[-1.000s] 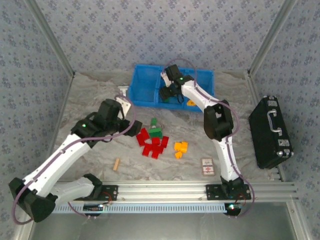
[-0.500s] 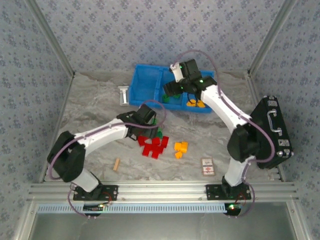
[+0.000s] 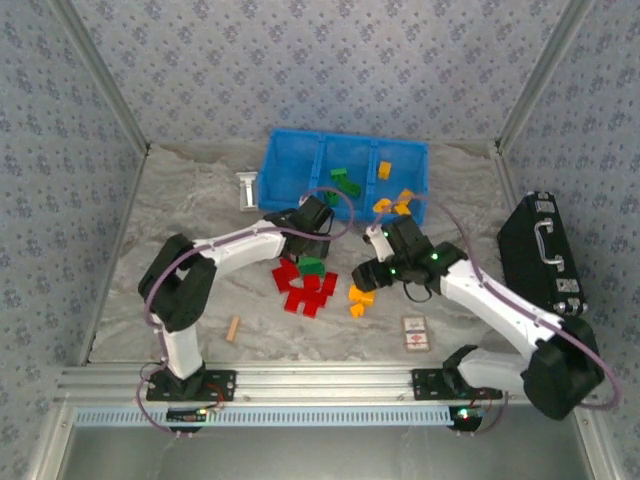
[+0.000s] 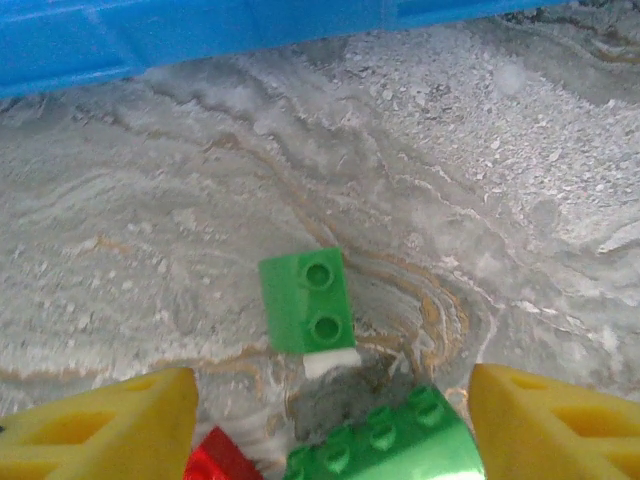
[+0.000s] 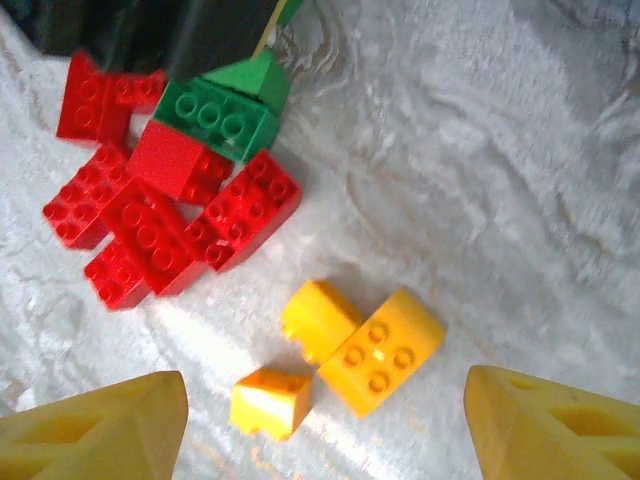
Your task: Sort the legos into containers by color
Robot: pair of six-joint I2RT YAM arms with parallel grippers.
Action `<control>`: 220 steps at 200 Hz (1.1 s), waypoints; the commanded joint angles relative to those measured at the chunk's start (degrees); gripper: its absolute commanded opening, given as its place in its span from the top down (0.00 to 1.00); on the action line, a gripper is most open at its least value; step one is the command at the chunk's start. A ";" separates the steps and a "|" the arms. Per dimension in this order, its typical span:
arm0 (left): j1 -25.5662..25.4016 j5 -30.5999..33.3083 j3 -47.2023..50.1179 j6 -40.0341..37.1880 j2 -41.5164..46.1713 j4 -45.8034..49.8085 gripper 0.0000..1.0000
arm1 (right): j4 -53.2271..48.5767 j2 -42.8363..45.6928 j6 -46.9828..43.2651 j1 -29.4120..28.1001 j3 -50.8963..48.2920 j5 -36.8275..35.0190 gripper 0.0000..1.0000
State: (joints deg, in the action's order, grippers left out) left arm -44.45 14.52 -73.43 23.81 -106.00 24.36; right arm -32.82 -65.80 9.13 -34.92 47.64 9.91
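The blue bin [image 3: 300, 170] stands at the back with green legos [image 3: 345, 180] in its middle compartment and yellow-orange ones [image 3: 392, 203] in the right one. On the table lie red legos [image 3: 305, 290], green legos [image 3: 311, 265] and yellow-orange legos [image 3: 361, 297]. My left gripper [image 3: 312, 242] hovers open over the green ones: a small green brick [image 4: 305, 300] lies ahead, and a larger green brick [image 4: 385, 445] sits between the fingers [image 4: 100, 430]. My right gripper [image 3: 368, 275] hangs open above three yellow-orange bricks [image 5: 380, 350], with the red cluster [image 5: 150, 220] to their left.
A black hard case [image 3: 540, 265] lies at the right edge. A tan wooden stick [image 3: 233, 328] and a red-and-white card [image 3: 415, 333] lie near the front rail. A small grey-white object [image 3: 247, 187] stands left of the bin.
My right gripper left the bin and moved over the yellow-orange bricks. My left arm stretched forward to the green bricks by the red pile.
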 commanded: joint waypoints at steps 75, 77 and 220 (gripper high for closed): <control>2.71 -3.43 -4.16 -0.27 -8.34 -1.84 0.46 | -2.76 9.87 12.01 -4.29 -7.74 -2.96 0.28; 2.79 -3.55 -4.07 -0.13 -8.35 -2.03 0.47 | -2.66 9.72 11.91 -4.35 -7.56 -3.03 0.28; 4.12 -4.18 -7.20 -4.05 -5.27 0.66 0.73 | -2.53 5.01 6.76 -4.33 -2.34 -4.41 0.29</control>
State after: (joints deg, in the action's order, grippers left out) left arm -40.95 10.81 -77.97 22.00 -115.39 21.26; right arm -35.00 -59.90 17.98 -39.53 43.20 6.37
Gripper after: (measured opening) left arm 0.298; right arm 0.708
